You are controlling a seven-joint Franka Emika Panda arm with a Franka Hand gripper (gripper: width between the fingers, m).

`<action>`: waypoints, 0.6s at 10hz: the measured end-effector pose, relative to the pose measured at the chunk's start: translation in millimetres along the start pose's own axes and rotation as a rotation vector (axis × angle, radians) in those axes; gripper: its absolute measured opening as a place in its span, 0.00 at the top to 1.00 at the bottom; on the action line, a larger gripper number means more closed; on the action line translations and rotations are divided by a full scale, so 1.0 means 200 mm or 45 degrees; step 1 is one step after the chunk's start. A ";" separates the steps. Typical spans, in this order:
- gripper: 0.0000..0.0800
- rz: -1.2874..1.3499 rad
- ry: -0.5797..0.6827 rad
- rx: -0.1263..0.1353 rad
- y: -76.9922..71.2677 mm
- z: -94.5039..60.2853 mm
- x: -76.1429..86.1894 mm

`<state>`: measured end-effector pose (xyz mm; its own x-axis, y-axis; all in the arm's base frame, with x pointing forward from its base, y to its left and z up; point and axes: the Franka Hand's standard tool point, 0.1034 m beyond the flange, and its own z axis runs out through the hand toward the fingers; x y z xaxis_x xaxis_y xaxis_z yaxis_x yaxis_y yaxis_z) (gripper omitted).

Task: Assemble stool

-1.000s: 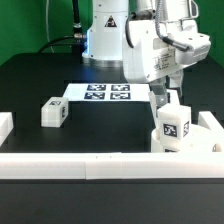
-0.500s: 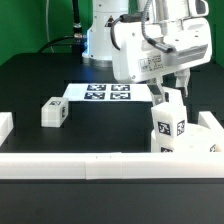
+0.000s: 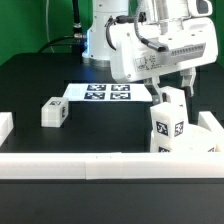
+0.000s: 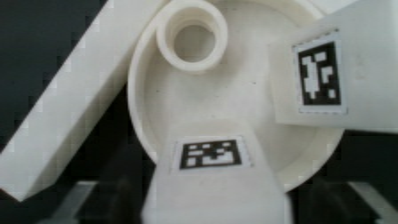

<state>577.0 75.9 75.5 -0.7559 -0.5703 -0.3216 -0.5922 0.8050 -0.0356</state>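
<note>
the jaws stood closed on the top of the standing leg [image 3: 169,128], and as far as the exterior view showed they still had hold of it. that leg rose near the bench's [image 3: 40,75] four o'clock corner, just behind the front bar [image 3: 90,165], with the arm [image 3: 150,45] bulking over it at twelve o'clock.

the wrist view gave what the exterior view hid: the seat [image 4: 169,110], a round rimmed disc, with two tagged legs on it, the nearer leg [image 4: 214,178] and the farther leg [image 4: 334,75], and one open ring socket [image 4: 192,40] bare beside them. a slanted bar [image 4: 71,100] lay just beside the seat's rim. the jaws themselves were not clear there.

only the exterior view showed the lying leg [image 3: 52,111], at nine o'clock from the standing one and well apart, and the marker board [image 3: 105,92] at ten o'clock, flat on the bench. there the seat was mostly hidden behind the front bar.

count: one seat, two legs on it, one leg loose, one empty socket seen, one marker board.
</note>
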 end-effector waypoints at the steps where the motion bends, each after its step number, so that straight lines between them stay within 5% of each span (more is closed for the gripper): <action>1: 0.30 -0.032 -0.014 0.003 -0.01 -0.03 -0.02; 2: 0.21 -0.066 -0.032 0.007 -0.01 -0.06 -0.05; 4: 0.19 -0.216 -0.062 0.020 -0.02 -0.13 -0.09; 6: 0.19 -0.401 -0.051 0.022 -0.02 -0.11 -0.08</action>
<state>584.4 78.1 102.0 -0.5242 -0.7854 -0.3291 -0.7903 0.5926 -0.1554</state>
